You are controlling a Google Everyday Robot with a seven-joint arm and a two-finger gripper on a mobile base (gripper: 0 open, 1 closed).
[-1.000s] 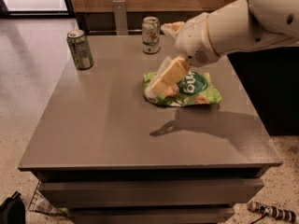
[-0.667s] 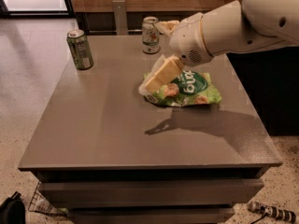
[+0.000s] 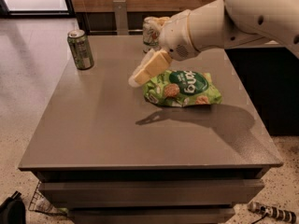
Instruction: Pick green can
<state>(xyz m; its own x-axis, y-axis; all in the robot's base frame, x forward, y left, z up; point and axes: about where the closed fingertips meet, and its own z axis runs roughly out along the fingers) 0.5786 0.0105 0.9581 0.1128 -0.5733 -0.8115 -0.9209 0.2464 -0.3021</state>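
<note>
Fingers (image 3: 152, 66) of the gripper (image 3: 136, 80) are wide open, with nothing held. The gripper hangs above the middle of the table (image 3: 93, 125), tilted down and to the left, just over the left edge of a green snack bag (image 3: 182, 87). The green can (image 3: 80, 49) stands upright near the table's far left corner, well apart from the gripper, with bare tabletop all around it. A pale can (image 3: 150, 31) stands at the far edge, partly hidden behind the arm.

The green can is likely light, with thin, smooth metal walls that could slip, dent under a hard squeeze, or tip if nudged from one side. The best hold is probably across the middle of its body, with one finger on each side and moderate pressure, well below the silver top.
</note>
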